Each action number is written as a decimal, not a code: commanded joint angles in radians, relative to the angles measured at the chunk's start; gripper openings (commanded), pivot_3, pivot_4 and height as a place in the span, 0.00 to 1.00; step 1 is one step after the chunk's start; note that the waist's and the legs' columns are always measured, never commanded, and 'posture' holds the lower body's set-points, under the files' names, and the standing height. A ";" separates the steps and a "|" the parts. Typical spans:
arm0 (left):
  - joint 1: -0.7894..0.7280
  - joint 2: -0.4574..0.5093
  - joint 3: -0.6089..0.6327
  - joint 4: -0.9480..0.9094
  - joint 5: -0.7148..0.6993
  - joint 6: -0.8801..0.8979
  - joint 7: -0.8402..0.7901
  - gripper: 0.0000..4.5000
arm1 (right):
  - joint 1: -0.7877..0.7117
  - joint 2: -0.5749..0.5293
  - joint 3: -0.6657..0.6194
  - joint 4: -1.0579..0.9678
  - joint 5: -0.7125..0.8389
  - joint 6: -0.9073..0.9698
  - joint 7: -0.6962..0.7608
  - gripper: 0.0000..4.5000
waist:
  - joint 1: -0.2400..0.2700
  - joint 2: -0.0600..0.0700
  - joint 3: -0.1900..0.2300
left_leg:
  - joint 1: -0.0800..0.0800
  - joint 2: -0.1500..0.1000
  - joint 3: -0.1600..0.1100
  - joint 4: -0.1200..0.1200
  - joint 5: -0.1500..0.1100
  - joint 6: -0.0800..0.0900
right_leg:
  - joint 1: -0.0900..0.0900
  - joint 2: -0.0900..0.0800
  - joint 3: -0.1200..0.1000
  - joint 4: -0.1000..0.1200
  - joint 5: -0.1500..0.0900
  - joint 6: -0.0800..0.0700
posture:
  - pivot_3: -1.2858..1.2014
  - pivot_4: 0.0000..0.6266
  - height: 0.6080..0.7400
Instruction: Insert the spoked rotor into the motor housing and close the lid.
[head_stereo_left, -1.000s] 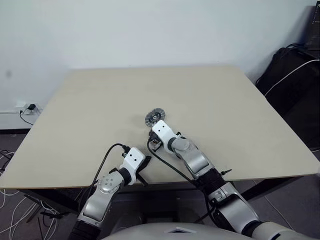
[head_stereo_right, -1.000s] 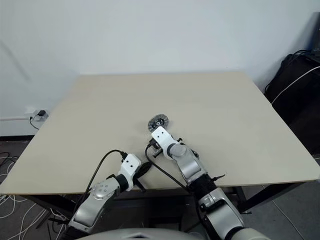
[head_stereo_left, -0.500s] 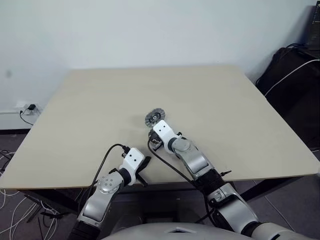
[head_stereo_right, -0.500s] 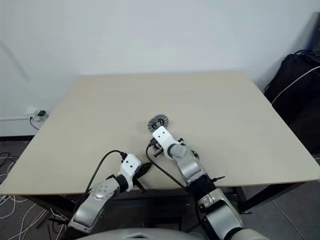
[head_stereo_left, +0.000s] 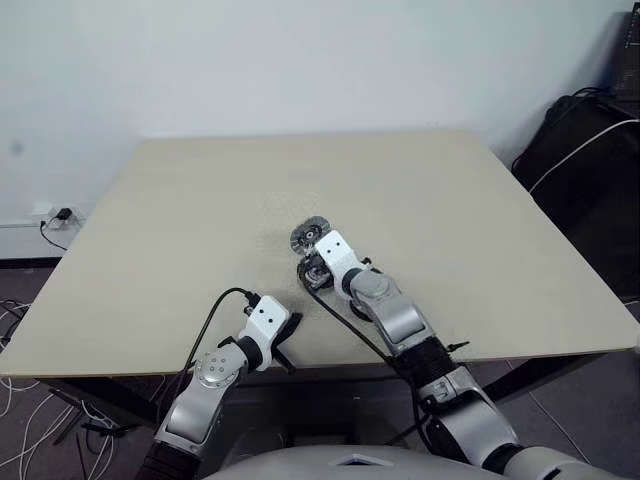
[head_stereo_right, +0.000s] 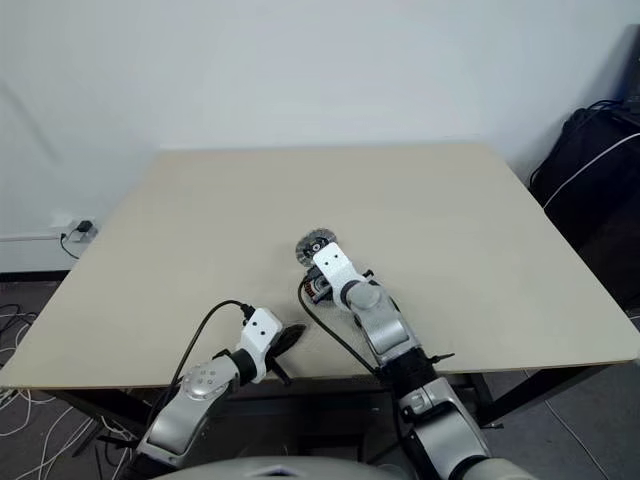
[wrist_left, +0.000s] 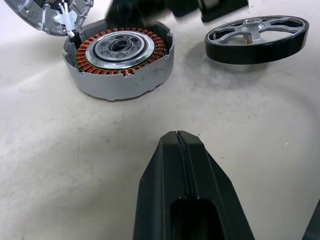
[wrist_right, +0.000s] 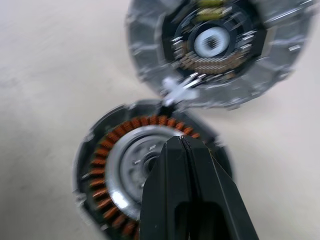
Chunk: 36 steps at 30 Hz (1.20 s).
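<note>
The left pincer (wrist_left: 177, 145) hangs low over the table (head_stereo_left: 180, 220), closed and empty. Beyond it the motor housing (wrist_left: 120, 62) sits open with copper windings showing, the lid (wrist_left: 47, 12) touching its rim, the spoked rotor (wrist_left: 257, 40) lying flat nearby. The right pincer (wrist_right: 182, 150), also closed on nothing, hovers over the housing. It should probably open over the rotor, grip the hub squarely, and lower it level onto the centre.
</note>
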 joint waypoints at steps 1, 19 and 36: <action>-0.018 -0.005 -0.004 -0.044 -0.013 -0.006 -0.004 0.00 | -0.039 0.016 -0.013 -0.012 -0.012 0.035 -0.028 0.01 | 0.000 0.000 0.000 | 0.000 0.000 0.000 0.000 0.000 0.000 | 0.000 0.000 0.000 0.000 0.000 0.000 | 0.52 0.00 1.00; -0.010 -0.011 -0.002 -0.041 -0.013 -0.010 0.009 0.00 | -0.042 -0.001 0.048 -0.010 -0.020 0.113 0.042 0.01 | 0.000 0.000 0.000 | 0.000 0.000 0.000 -0.002 0.000 0.000 | -0.001 0.000 0.000 0.000 -0.001 -0.001 | 0.52 0.00 1.00; -0.015 -0.008 0.000 -0.041 -0.013 -0.006 0.004 0.00 | -0.067 -0.004 0.055 0.084 -0.056 0.069 -0.002 0.01 | 0.001 0.000 0.000 | 0.000 0.000 0.000 -0.002 0.000 0.000 | 0.000 0.000 0.000 0.000 -0.001 -0.001 | 0.52 0.00 1.00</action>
